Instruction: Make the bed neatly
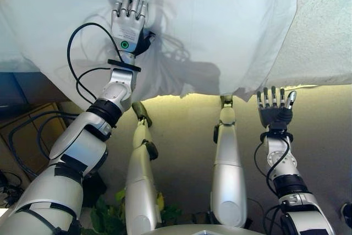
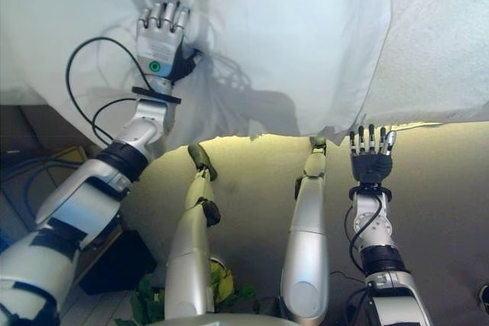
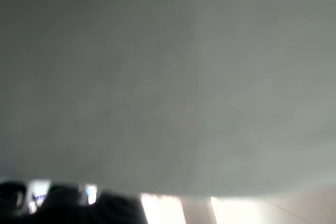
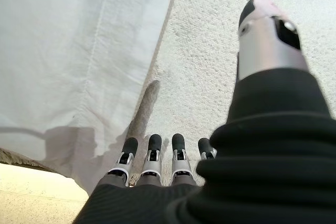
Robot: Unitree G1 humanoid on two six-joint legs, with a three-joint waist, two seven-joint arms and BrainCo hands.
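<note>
A smooth white sheet point(image 1: 220, 26) lies over the bed, and its lower edge hangs past the bed's side near the middle point(image 1: 231, 87). My left hand point(image 1: 129, 23) rests on the sheet at the upper left. Its fingers curl into the cloth and creases fan out from it. The left wrist view shows mostly the sheet point(image 3: 168, 77) from very close. To the right, a textured white cover point(image 1: 324, 26) lies bare beside the sheet's hemmed edge point(image 4: 105, 51). My right hand point(image 1: 275, 111) hovers by the bed's side at the lower right, fingers point(image 4: 152, 148) straight, touching nothing.
Beige floor point(image 1: 187, 136) runs along the bed's side below the sheet. A wooden box point(image 1: 27, 130) stands on the floor at the left. Green leaves point(image 1: 110, 213) show at the bottom edge.
</note>
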